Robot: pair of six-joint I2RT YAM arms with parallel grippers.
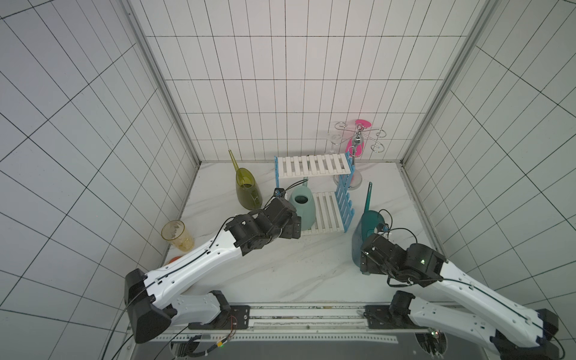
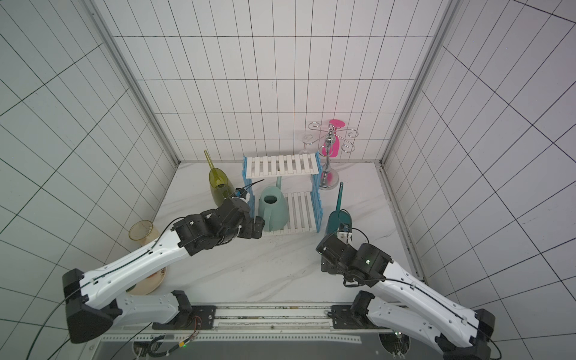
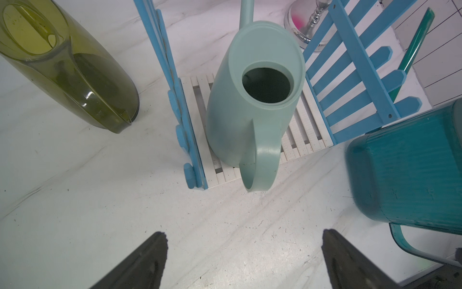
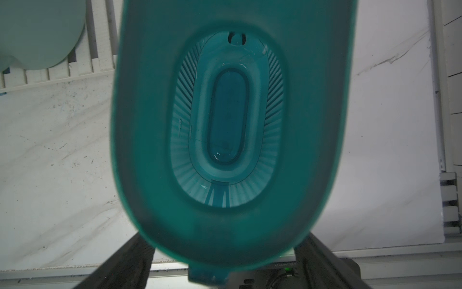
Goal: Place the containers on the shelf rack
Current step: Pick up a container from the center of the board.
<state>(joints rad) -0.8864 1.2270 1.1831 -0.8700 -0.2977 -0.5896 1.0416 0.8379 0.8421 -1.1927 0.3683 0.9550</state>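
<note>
The shelf rack (image 1: 313, 166) (image 2: 282, 166) stands mid-table with an empty top shelf. The mint green container (image 1: 302, 208) (image 3: 250, 100) sits on its lower shelf (image 3: 307, 135), handle overhanging the front edge. My left gripper (image 1: 294, 230) (image 3: 243, 234) is open just in front of that handle, touching nothing. The olive-yellow container (image 1: 247, 193) (image 3: 75, 75) stands on the table left of the rack. The dark teal container (image 1: 363, 227) (image 4: 230, 125) stands to the rack's right, its edges blurred. My right gripper (image 1: 364, 258) (image 4: 226, 239) is open in front of it, fingers wide either side of the handle.
A chrome wire stand (image 1: 358, 140) with a pink item and a hanging glass stands behind the rack's right end. A yellowish tumbler (image 1: 177, 235) stands near the left wall, and a plate (image 2: 149, 283) lies under my left arm. Tiled walls close in three sides.
</note>
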